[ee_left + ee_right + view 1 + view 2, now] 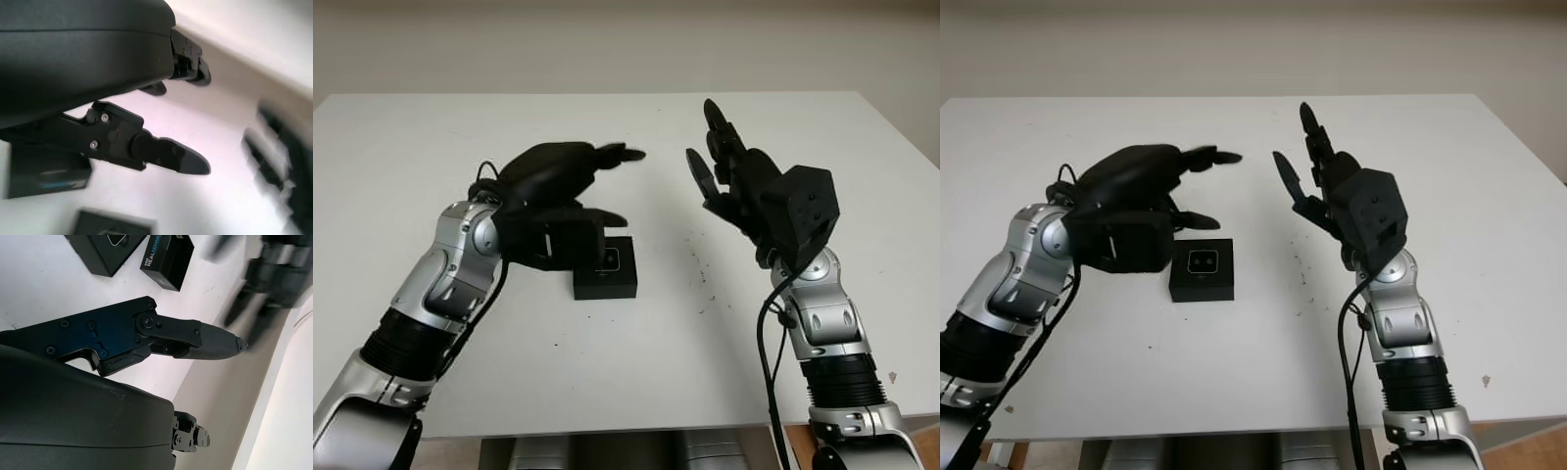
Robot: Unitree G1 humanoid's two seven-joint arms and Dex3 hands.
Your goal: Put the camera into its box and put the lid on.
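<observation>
Box [1202,268] beside lid [167,260], robot hands above

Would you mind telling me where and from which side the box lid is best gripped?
Probably grip the lid by two opposite side walls, from above, with the left robot hand, which is right over it. It is a shallow rectangular shell, and the box holding the camera sits close to its front right corner, leaving the right side free.
</observation>
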